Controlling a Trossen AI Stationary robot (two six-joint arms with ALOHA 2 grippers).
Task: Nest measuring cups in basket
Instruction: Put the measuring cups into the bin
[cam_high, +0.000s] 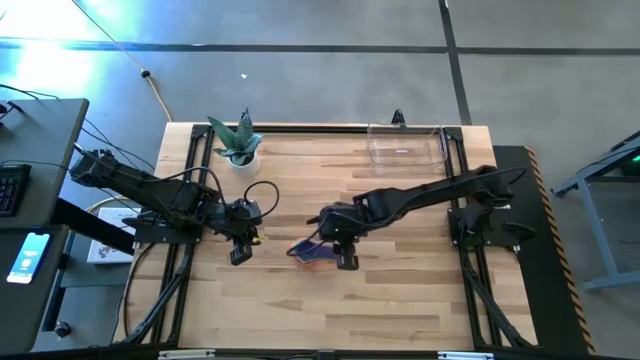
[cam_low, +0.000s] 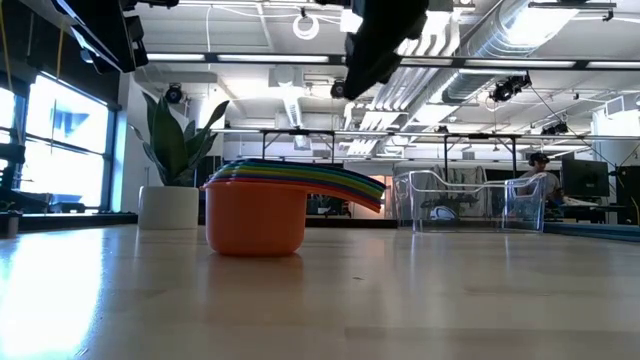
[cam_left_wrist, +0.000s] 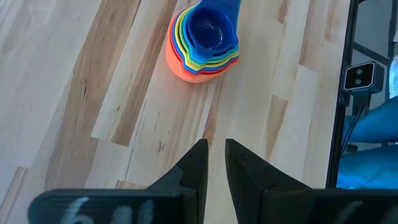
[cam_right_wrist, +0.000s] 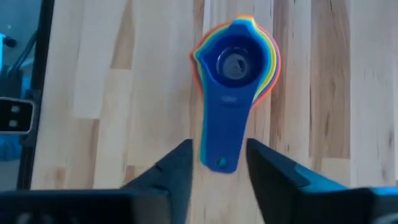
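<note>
The nested measuring cups (cam_low: 262, 205) are seen closest in the low view, stacked on the bare table (cam_high: 400, 300) with the orange cup outermost and a blue one on top. The stack is well apart from the basket (cam_high: 405, 143), which sits empty at the far edge, right of centre and away from the plant pot (cam_high: 240, 157). The right gripper (cam_right_wrist: 217, 165) is held above the stack, its fingers parted on either side of the blue handle without visibly clamping it. The left gripper (cam_left_wrist: 215, 165) is kept nearly closed, holding nothing, just beside the stack. If only the handles are pinched, the stack could tilt and cups could slip apart during transfer to the basket.
</note>
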